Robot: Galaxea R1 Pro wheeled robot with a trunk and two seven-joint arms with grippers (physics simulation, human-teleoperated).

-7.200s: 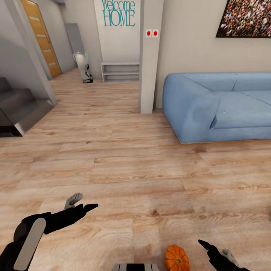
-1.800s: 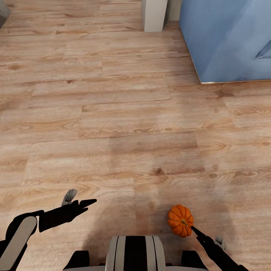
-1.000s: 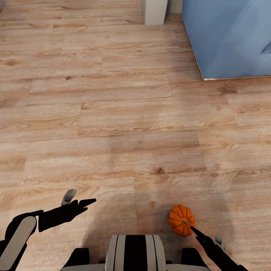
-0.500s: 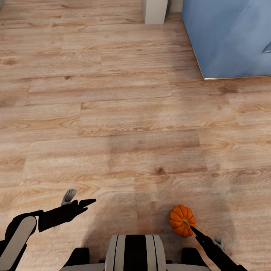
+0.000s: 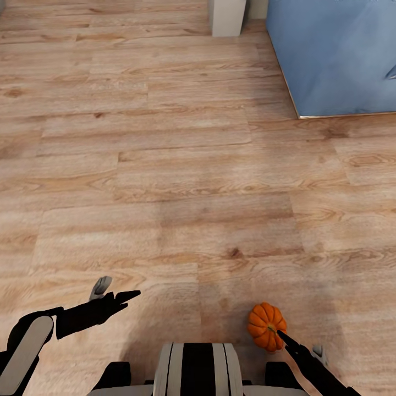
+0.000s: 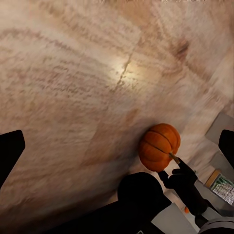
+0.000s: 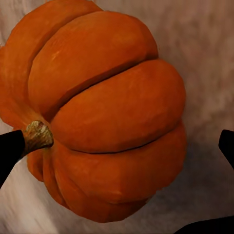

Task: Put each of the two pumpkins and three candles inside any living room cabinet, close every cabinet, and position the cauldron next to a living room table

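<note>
One small orange pumpkin [image 5: 266, 326] lies on the wood floor just ahead of my base, on the right. My right gripper [image 5: 300, 344] is open right behind it, with the black fingertip [image 5: 281, 334] at the pumpkin's near side. In the right wrist view the pumpkin [image 7: 107, 107] is very close and its stem [image 7: 38, 135] is next to one finger of the open right gripper [image 7: 117, 146]. My left gripper [image 5: 118, 290] hangs open over bare floor at the left, holding nothing. The left wrist view has the pumpkin [image 6: 158, 146] with the right finger [image 6: 183, 171] at it.
A blue sofa [image 5: 335, 55] fills the far right corner. A pale pillar base [image 5: 226, 16] stands to its left. My own base [image 5: 198, 368] sits at the bottom centre. Wood floor [image 5: 165, 165] stretches ahead and to the left.
The head view has tilted down since the oldest frame, so the hallway and wall are gone. In the last second the picture shifted only slightly. Both grippers keep their places.
</note>
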